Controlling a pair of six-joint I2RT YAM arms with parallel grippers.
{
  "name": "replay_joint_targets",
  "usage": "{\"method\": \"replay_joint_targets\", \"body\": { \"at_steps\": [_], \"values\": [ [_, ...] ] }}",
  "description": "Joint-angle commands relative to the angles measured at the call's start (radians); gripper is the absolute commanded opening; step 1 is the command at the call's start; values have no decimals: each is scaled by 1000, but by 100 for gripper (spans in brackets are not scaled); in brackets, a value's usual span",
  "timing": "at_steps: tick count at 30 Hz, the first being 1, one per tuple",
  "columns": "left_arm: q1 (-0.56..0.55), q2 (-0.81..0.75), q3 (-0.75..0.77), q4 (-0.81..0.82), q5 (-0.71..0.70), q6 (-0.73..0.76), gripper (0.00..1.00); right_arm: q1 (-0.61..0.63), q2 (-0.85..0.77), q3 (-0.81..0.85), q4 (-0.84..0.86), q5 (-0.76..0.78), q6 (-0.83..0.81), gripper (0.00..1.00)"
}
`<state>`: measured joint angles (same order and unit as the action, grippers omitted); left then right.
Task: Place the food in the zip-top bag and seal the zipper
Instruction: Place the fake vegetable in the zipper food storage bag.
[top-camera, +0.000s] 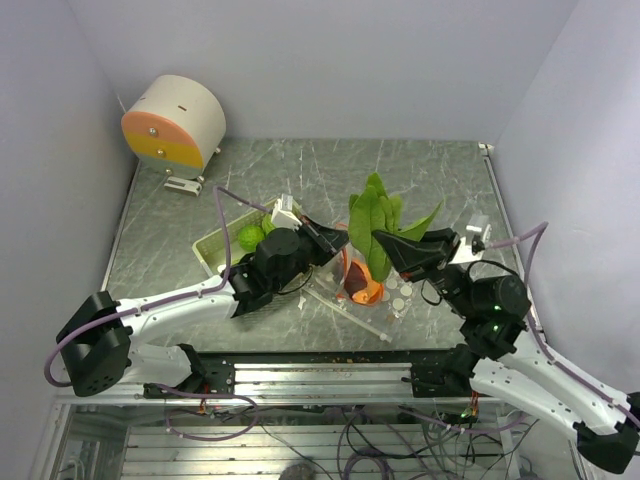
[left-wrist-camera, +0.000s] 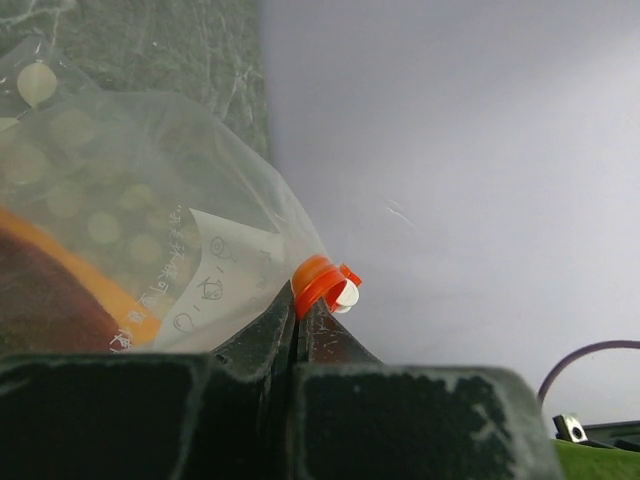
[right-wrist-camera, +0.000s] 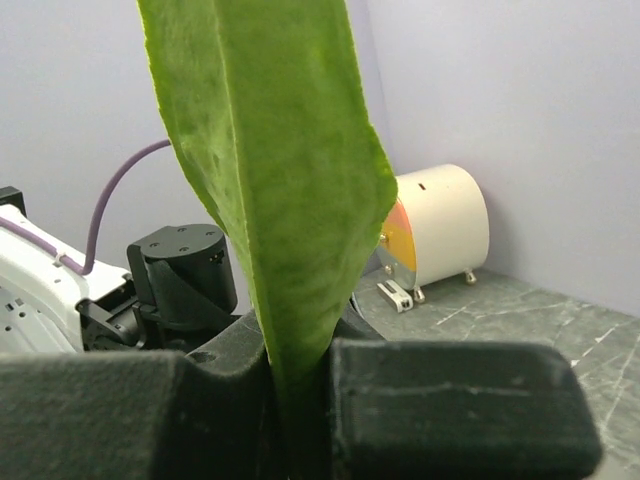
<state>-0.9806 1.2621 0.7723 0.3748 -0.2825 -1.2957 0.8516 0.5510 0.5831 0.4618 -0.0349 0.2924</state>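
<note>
Dangled the leafy green by its leaves, a separate orange item seemingly down in the bag (left-wrist-camera: 110, 190).
Had the right gripper (right-wrist-camera: 298, 375) pinched on one floppy leaf (right-wrist-camera: 280, 180), the left gripper (left-wrist-camera: 296, 335) clamped on the thin bag rim by the slider (left-wrist-camera: 320, 282). Looked light and bendy; would've grabbed lower, near the stiffer stem.

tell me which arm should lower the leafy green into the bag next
Right: the right gripper is shut on the leafy green, while the left gripper pinches the bag edge by the orange slider.
</note>
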Motion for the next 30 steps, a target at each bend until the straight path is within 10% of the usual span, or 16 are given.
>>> {"method": "replay_joint_targets", "body": {
  "at_steps": [1, 30],
  "values": [
    [14, -10, 44, -4, 43, -2, 7, 0, 51, -67, 266, 4, 54, 0],
    [70, -89, 40, -32, 103, 4, 7, 222, 332, -225, 449, 487, -309, 0]
  ]
}}
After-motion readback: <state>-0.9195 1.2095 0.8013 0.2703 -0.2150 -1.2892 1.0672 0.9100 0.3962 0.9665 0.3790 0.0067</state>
